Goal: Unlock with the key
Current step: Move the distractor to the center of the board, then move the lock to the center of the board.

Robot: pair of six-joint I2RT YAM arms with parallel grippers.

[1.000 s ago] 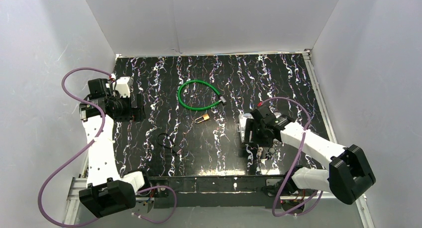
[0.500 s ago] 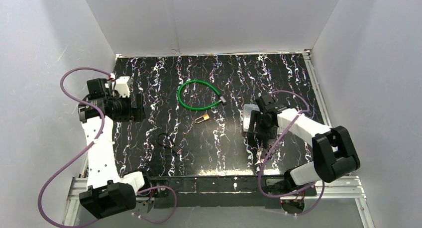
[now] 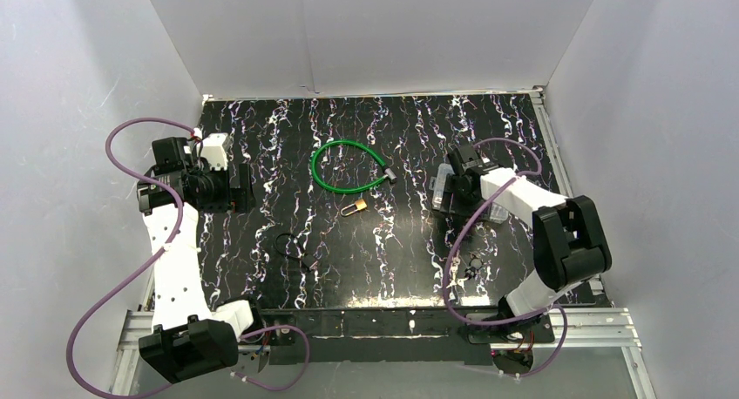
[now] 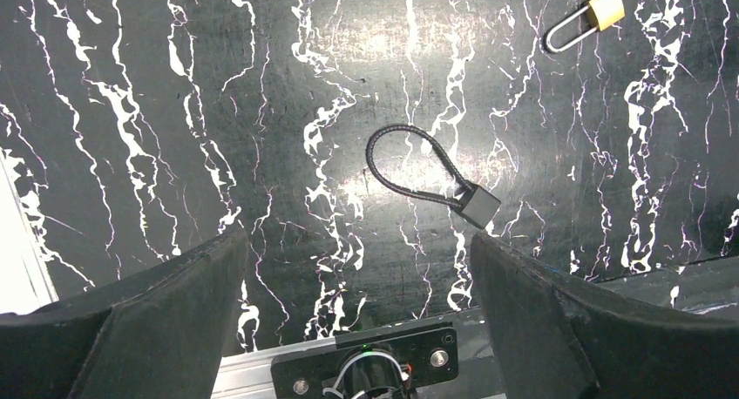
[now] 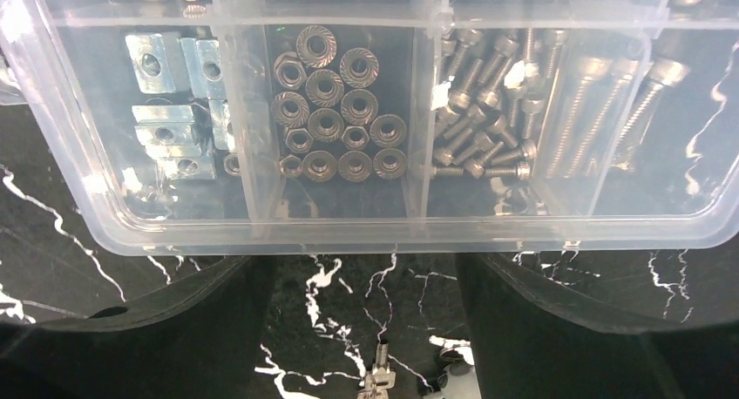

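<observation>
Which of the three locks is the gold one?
The little padlock in the middle. Its body is gold; the others are a green cable lock and a black cable lock.

Brass padlock (image 3: 354, 207) lies flat, keys (image 3: 472, 264) well apart to its right.

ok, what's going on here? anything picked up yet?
Nothing is held yet. The right gripper is down and open, pushing back a clear parts box of nuts and screws, and the keys lie on the table just beside it. The left gripper hovers open at the left side, above the black cable lock, with the brass padlock beyond. A green cable lock lies further back. All three locks look untouched.
</observation>
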